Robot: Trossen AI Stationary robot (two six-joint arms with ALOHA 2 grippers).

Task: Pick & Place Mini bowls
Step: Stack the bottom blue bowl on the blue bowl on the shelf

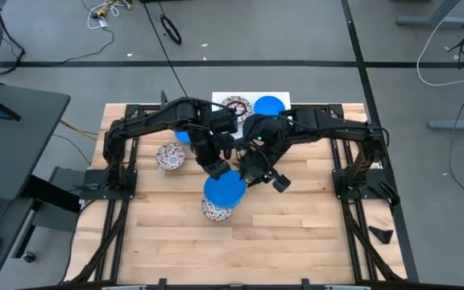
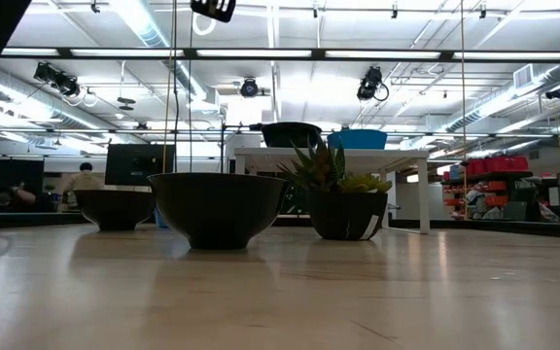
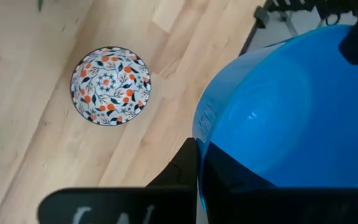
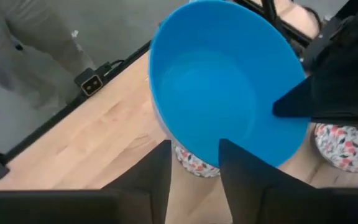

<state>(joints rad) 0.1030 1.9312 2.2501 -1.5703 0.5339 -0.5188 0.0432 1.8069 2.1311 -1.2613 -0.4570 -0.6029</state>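
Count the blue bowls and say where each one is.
3 blue bowls. One at the far edge; one half hidden under the left arm; one mid-table, lifted over a floral bowl. Others may hide under the arms.

A blue bowl (image 3: 291, 118) sits clamped in the left jaws, near a floral bowl (image 3: 110, 86) on the wooden table (image 3: 30, 37).
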